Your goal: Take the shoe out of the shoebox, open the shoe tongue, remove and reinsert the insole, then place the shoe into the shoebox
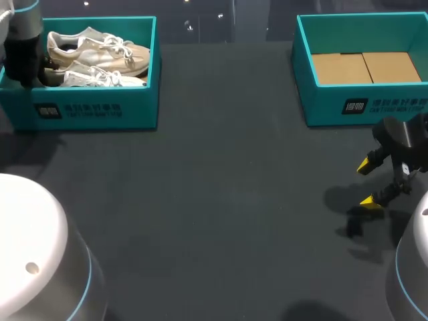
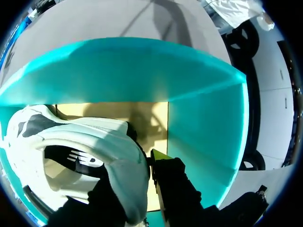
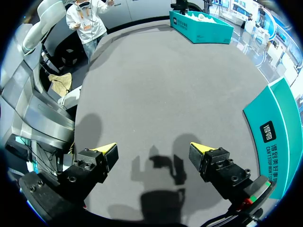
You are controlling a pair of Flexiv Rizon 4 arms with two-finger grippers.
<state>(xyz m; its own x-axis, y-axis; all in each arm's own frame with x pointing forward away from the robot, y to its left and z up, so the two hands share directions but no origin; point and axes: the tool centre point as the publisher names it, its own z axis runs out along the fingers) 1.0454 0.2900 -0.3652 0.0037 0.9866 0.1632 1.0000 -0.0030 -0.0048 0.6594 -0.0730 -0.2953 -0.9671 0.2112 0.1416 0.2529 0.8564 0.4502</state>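
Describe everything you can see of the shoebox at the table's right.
The right shoebox is an open, lidless teal box, cardboard by its look, standing upright at the far right of the table. Its floor is bare brown cardboard, two flaps meeting at a seam; nothing lies in it. The front wall bears a dark printed label. Its right end runs out of the head view. The right gripper hangs open in front of it, not touching it.
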